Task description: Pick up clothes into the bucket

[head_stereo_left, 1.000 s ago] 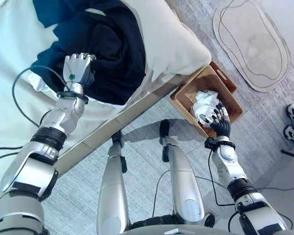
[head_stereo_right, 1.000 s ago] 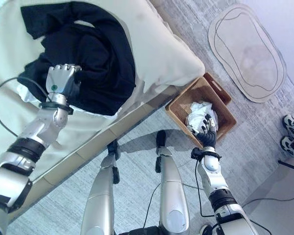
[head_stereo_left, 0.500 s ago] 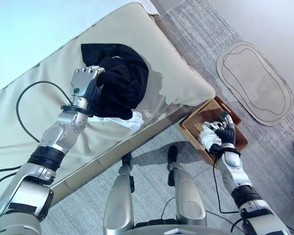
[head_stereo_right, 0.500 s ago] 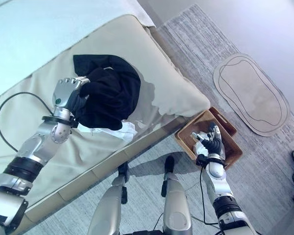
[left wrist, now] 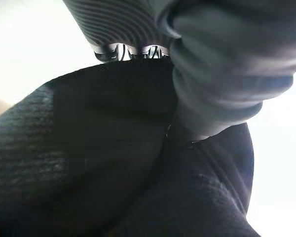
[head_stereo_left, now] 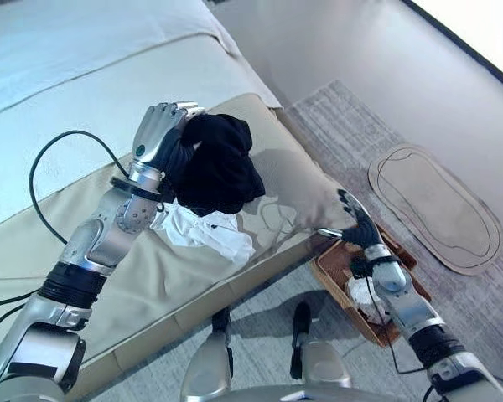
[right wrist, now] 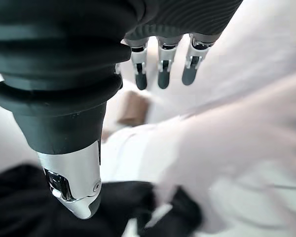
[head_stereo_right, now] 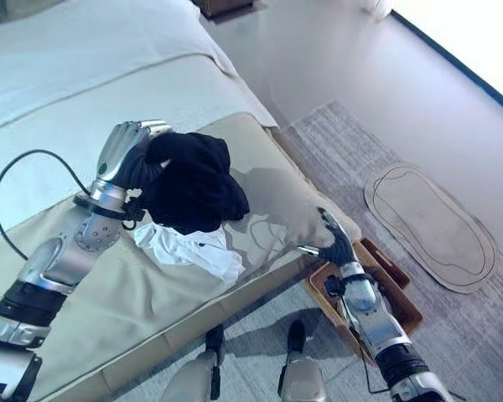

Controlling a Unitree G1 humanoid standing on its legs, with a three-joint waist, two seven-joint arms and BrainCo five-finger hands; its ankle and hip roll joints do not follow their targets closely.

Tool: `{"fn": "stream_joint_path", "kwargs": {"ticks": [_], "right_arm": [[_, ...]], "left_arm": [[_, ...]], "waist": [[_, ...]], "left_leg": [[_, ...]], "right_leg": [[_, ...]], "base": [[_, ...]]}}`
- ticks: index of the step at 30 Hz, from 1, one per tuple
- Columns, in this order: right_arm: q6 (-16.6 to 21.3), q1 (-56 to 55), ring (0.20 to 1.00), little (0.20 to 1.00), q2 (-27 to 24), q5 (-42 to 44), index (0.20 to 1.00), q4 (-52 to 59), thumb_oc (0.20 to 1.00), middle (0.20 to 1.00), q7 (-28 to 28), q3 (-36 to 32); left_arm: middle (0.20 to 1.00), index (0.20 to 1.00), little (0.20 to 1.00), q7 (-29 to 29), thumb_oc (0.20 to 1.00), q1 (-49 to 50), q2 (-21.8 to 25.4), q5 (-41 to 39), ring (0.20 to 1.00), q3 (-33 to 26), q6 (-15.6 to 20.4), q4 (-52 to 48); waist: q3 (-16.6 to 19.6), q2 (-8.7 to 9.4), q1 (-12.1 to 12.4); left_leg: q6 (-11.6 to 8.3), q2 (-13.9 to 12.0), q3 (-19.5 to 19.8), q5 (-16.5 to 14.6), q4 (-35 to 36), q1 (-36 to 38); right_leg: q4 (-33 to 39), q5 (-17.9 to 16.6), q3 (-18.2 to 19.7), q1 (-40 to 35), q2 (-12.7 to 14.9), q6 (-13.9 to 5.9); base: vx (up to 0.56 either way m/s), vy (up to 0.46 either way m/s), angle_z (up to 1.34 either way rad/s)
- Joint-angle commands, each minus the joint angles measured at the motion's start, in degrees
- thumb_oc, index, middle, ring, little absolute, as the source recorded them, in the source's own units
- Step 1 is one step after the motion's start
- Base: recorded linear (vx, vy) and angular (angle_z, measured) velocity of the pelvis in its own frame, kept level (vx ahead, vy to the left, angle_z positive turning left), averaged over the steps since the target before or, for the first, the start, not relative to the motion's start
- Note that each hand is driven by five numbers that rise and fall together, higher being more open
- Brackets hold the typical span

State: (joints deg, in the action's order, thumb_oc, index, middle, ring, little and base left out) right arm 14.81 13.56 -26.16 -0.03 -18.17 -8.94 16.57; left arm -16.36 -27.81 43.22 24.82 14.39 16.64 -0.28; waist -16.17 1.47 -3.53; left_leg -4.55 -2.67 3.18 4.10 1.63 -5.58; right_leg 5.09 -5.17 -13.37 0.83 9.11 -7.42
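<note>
The left hand (head_stereo_left: pixel 161 134) has its fingers curled round a bunched black garment (head_stereo_left: pixel 218 163) and holds it up over the bed (head_stereo_left: pixel 84 251), the cloth hanging to the right of the hand. In the left wrist view the dark knit presses right against the fingers, so the grip looks deep rather than a pinch at an edge. A white garment (head_stereo_left: pixel 205 234) lies on the bed just below the black one, near the edge; whether the two touch cannot be told.

The basket (head_stereo_right: pixel 402 306) sits on the floor to the right of the bed's corner, with white cloth (head_stereo_left: pixel 365 293) already in it. The right hand (head_stereo_left: pixel 356 226) hovers by the bed's corner, at the basket's far-left rim, fingers straight and relaxed, holding nothing.

The step in hand looks like the carry. To do it well, the left hand should keep its grip closed and lift the bundle high enough that the trailing folds clear the white garment and the bed's corner, then bring it to the right hand and let go once that hand has gripped it. The right hand is coming to take the black garment and should move in to grip it. Releasing low over the basket afterwards, with the cloth gathered, should stop a fold from draping over the rim.
</note>
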Motion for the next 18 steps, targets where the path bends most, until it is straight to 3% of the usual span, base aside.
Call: {"fn": "stream_joint_path", "kwargs": {"ticks": [1,7,18], "right_arm": [[2.67,3.65,1.000,1.000,-0.13,-4.31,1.000,3.60,1.000,1.000,0.25,3.50],[1.80,9.07,1.000,1.000,4.64,-1.55,1.000,2.33,1.000,1.000,0.70,6.38],[1.36,13.58,1.000,1.000,9.21,5.69,1.000,1.23,1.000,1.000,2.49,9.36]], "left_arm": [[0.200,0.200,0.200,0.89,0.200,-0.06,-2.94,-7.66,0.200,-2.31,4.19,-3.79],[0.200,0.200,0.200,4.50,0.200,3.00,-7.81,-16.60,0.200,-0.17,6.11,-9.49],[0.200,0.200,0.200,8.09,0.200,4.86,-10.65,-24.40,0.200,2.25,5.97,-13.86]], "waist": [[6.56,0.87,0.80],[8.40,0.73,1.86],[9.68,0.90,2.78]], "left_leg": [[0.60,-0.37,-2.52,-3.38,-2.11,0.84],[0.75,-0.19,-2.61,-3.18,-0.19,3.44],[1.31,0.40,-2.65,-3.55,0.37,4.84]], "right_leg": [[-3.60,0.07,0.78,2.66,2.50,-2.69],[-2.95,0.25,0.15,0.27,2.72,-2.71],[-2.54,0.02,-0.22,-1.06,3.26,-2.85]], "base": [[0.05,0.022,-0.02],[0.05,0.015,-0.01],[0.03,0.010,0.02]]}}
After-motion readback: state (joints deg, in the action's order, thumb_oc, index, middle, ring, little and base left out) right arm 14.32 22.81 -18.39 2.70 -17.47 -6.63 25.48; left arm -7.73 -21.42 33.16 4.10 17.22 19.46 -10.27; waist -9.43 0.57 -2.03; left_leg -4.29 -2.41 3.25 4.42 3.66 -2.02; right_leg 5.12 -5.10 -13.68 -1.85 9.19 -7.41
